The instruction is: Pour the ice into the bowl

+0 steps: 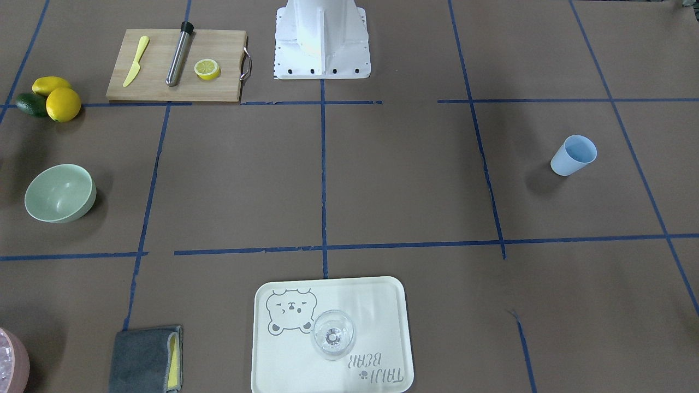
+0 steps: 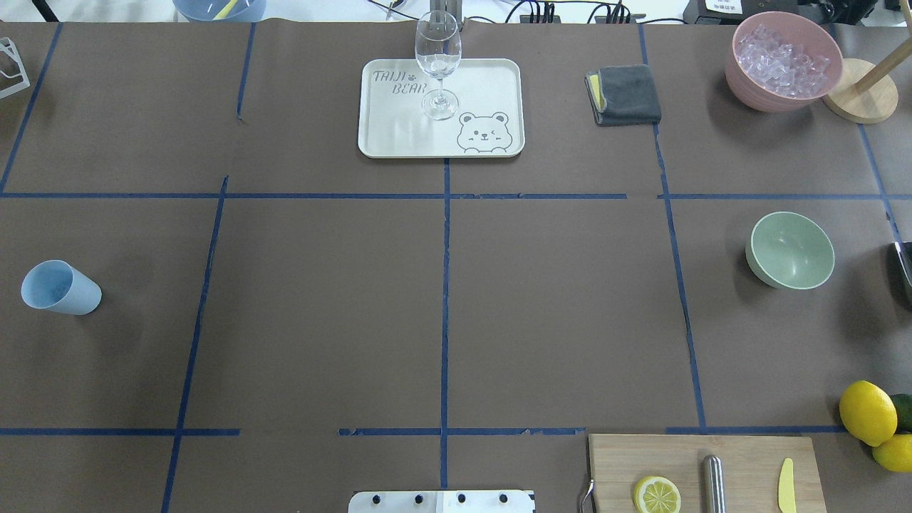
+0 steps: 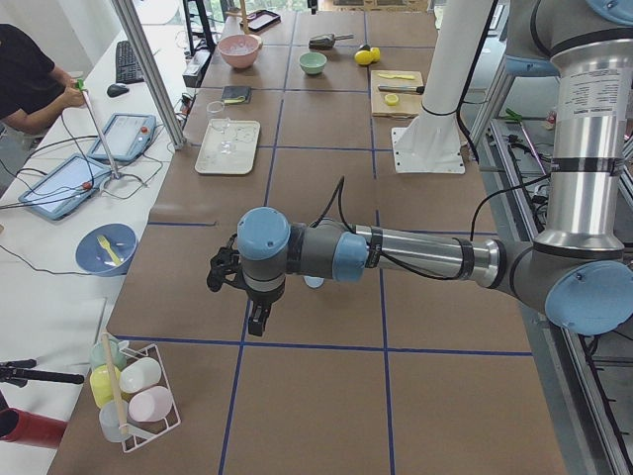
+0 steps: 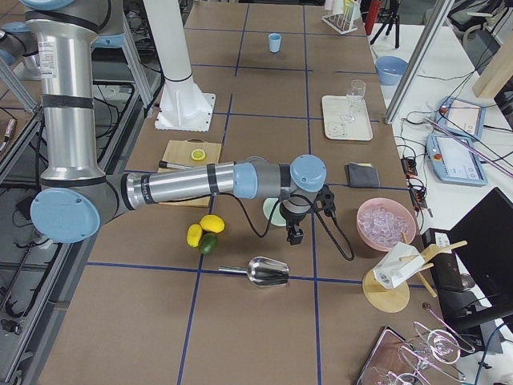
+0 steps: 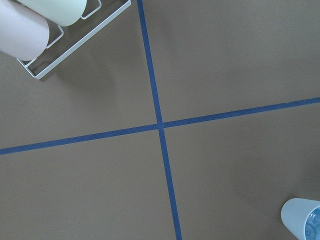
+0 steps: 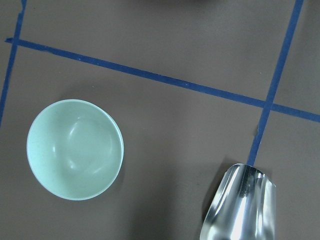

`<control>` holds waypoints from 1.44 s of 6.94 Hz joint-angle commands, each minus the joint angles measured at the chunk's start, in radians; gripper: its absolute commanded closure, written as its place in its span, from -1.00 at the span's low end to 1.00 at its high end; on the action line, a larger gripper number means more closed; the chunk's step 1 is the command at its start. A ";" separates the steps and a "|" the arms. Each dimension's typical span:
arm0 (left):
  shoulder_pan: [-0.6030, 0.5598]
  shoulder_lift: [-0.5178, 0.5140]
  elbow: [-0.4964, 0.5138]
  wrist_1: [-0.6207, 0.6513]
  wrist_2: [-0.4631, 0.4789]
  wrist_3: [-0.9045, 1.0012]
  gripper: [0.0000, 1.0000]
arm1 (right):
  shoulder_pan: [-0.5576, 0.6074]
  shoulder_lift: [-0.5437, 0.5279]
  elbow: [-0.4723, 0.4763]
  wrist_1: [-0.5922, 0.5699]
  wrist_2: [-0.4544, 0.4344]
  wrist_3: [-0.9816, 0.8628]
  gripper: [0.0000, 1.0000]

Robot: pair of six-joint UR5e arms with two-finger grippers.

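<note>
The pale mint-green bowl [image 2: 790, 250] stands empty on the table's right side, also seen in the front view [image 1: 60, 194] and the right wrist view [image 6: 75, 149]. The ice [image 2: 782, 60] is piled in a pink bowl [image 4: 386, 223] at the far right corner. My right gripper [image 4: 294, 236] hangs above the table beside the green bowl [image 4: 271, 212]; I cannot tell whether it is open or shut. My left gripper [image 3: 258, 321] hovers low over the left end of the table near the light blue cup [image 2: 59, 288]; its state cannot be told either.
A metal scoop [image 4: 264, 273] lies near the right table end, close to the bowl [image 6: 242, 205]. A tray [image 2: 491, 78] carries a stemmed glass [image 2: 437, 64]. A grey cloth [image 2: 625, 95], a cutting board [image 1: 158, 82] with a lemon half, loose lemons [image 2: 868, 412] and a cup rack [image 3: 134, 391] are around.
</note>
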 commanded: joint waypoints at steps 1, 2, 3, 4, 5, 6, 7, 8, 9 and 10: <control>0.000 0.020 -0.018 -0.130 -0.019 0.006 -1.00 | 0.000 -0.010 0.017 0.000 0.060 -0.001 -1.00; 0.003 0.033 -0.017 -0.225 -0.027 -0.003 -1.00 | -0.001 -0.009 0.014 0.000 0.061 0.002 -1.00; 0.017 0.042 -0.016 -0.262 -0.059 -0.007 -1.00 | -0.004 -0.007 0.011 0.000 0.061 0.002 -1.00; 0.043 0.045 -0.020 -0.327 -0.061 -0.008 -1.00 | -0.005 -0.007 0.014 0.000 0.063 0.002 -1.00; 0.045 0.049 -0.021 -0.336 -0.061 -0.017 -1.00 | -0.014 -0.006 0.017 0.002 0.063 0.014 -1.00; 0.052 0.048 -0.020 -0.356 -0.061 -0.017 -1.00 | -0.050 -0.004 0.014 0.052 0.064 0.055 -1.00; 0.059 0.069 -0.021 -0.375 -0.059 -0.017 -1.00 | -0.119 -0.004 0.005 0.113 0.055 0.178 -1.00; 0.059 0.080 -0.021 -0.375 -0.059 -0.023 -1.00 | -0.194 -0.009 -0.009 0.202 0.001 0.301 -1.00; 0.060 0.080 -0.027 -0.373 -0.059 -0.055 -1.00 | -0.265 -0.013 -0.027 0.289 -0.090 0.403 -1.00; 0.060 0.080 -0.027 -0.373 -0.061 -0.072 -1.00 | -0.323 -0.007 -0.086 0.392 -0.156 0.490 -1.00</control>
